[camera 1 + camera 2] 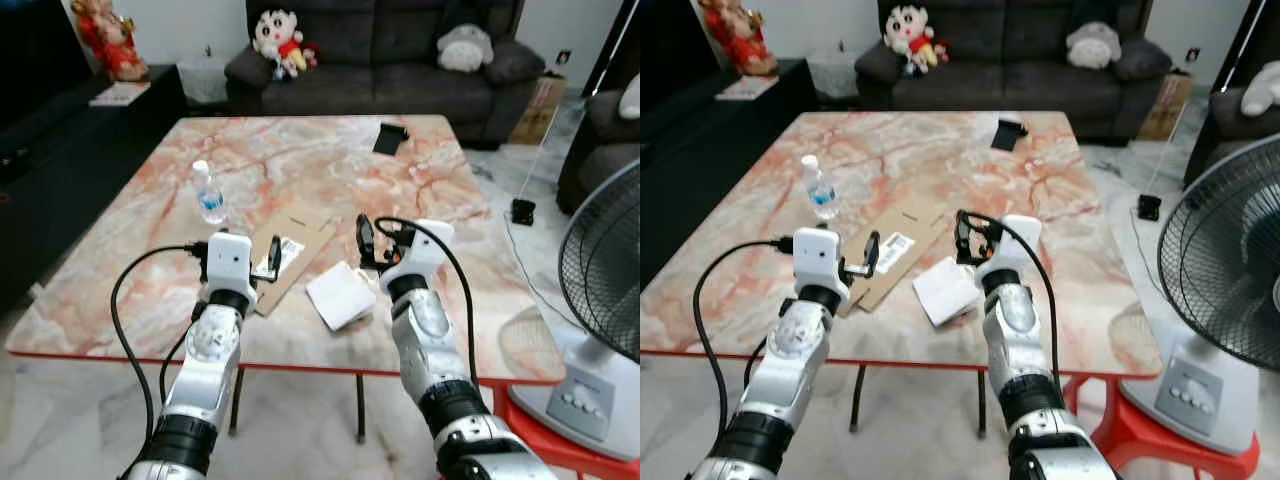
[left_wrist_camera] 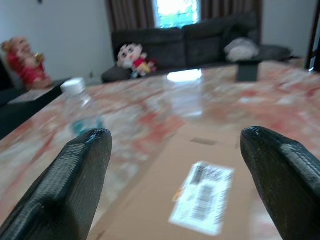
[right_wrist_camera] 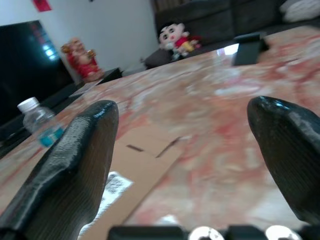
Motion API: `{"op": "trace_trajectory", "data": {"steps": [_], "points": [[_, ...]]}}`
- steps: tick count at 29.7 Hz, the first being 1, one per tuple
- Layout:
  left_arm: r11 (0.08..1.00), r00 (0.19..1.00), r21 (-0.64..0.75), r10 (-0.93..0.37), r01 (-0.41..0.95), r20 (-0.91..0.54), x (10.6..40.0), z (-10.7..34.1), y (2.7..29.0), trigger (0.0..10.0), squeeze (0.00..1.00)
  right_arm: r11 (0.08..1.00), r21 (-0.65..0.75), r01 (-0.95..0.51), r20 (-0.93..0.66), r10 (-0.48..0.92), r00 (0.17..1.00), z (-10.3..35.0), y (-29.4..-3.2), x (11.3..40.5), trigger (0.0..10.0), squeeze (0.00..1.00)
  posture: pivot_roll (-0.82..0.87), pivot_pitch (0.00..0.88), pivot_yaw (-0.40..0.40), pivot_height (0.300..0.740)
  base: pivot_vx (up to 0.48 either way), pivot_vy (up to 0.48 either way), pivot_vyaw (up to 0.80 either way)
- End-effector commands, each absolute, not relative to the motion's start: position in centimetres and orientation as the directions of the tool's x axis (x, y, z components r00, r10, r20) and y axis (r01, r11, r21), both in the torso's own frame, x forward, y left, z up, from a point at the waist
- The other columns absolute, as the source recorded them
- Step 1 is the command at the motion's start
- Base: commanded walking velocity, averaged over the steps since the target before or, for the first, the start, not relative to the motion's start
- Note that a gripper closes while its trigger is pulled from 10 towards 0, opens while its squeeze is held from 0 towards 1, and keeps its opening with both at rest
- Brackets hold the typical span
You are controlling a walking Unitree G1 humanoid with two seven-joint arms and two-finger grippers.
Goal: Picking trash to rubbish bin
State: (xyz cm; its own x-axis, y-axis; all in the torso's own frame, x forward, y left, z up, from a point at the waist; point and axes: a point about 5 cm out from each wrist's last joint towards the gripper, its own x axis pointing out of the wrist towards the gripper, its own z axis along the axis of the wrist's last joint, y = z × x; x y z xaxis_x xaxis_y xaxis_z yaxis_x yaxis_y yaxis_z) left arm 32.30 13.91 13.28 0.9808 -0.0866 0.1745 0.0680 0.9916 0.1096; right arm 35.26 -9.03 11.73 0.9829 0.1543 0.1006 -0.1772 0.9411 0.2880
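Note:
A flattened brown cardboard piece [image 1: 296, 246] with a white label lies on the marble table [image 1: 300, 150] near its front edge. To its right lies a white packet [image 1: 340, 295]. A small clear water bottle [image 1: 209, 193] with a blue label stands upright to the left. My left gripper [image 1: 238, 254] hovers open over the cardboard's near end, and the label [image 2: 202, 197] lies between its fingers [image 2: 75, 185]. My right gripper [image 1: 398, 240] is open just beyond the white packet, and its fingers [image 3: 75, 165] frame the cardboard [image 3: 145, 160] and the marble.
A black flat object [image 1: 390, 138] lies at the table's far side. A dark sofa [image 1: 380, 50] with plush toys stands behind. On the right a white fan [image 1: 605, 290] sits on a red stool [image 1: 560, 440]. A black cabinet [image 1: 60, 140] lines the left.

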Motion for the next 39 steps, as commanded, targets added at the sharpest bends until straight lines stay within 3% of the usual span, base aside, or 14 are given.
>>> {"op": "trace_trajectory", "data": {"steps": [1, 18, 26, 34, 39], "points": [[0.994, 0.979, 0.098, -0.068, 0.05, 0.193, 32.5, 13.9, 14.4, 10.0, 0.0, 0.939, 0.288, -0.189, 0.106, 0.165, 0.981, 12.2, -8.5, 35.5, 10.0, 0.0, 0.13, 0.0, 0.032, 0.74, 0.289, 0.0, 0.0], [0.994, 0.98, 0.095, -0.077, 0.06, 0.184, 32.6, 13.8, 14.3, 10.0, 0.0, 0.94, 0.283, -0.19, 0.097, 0.169, 0.981, 12.1, -8.5, 35.6, 10.0, 0.0, 0.13, 0.0, 0.029, 0.74, 0.283, 0.0, 0.0], [0.984, 0.981, 0.12, -0.148, 0.133, 0.125, 32.8, 12.9, 14.1, 10.0, 0.0, 0.95, 0.249, -0.189, 0.043, 0.184, 0.982, 11.5, -8.9, 35.7, 10.0, 0.0, 0.11, 0.0, 0.03, 0.74, 0.0, 0.0, 0.0], [0.946, 0.973, 0.262, -0.217, 0.191, 0.074, 33.1, 12.6, 14.8, 10.0, 0.0, 0.938, 0.312, -0.153, -0.037, 0.172, 0.984, 10.5, -9.7, 35.5, 10.0, 0.0, 0.1, 0.0, 0.033, 0.74, 0.0, 0.0, 0.0], [0.863, 0.954, 0.43, -0.299, 0.266, 0.009, 33.3, 12.1, 15.0, 10.0, 0.0, 0.938, 0.341, -0.067, -0.22, 0.149, 0.964, 8.9, -11.1, 35.2, 10.0, 0.0, 0.09, 0.0, 0.034, 0.74, 0.0, 0.0, 0.0]]}}
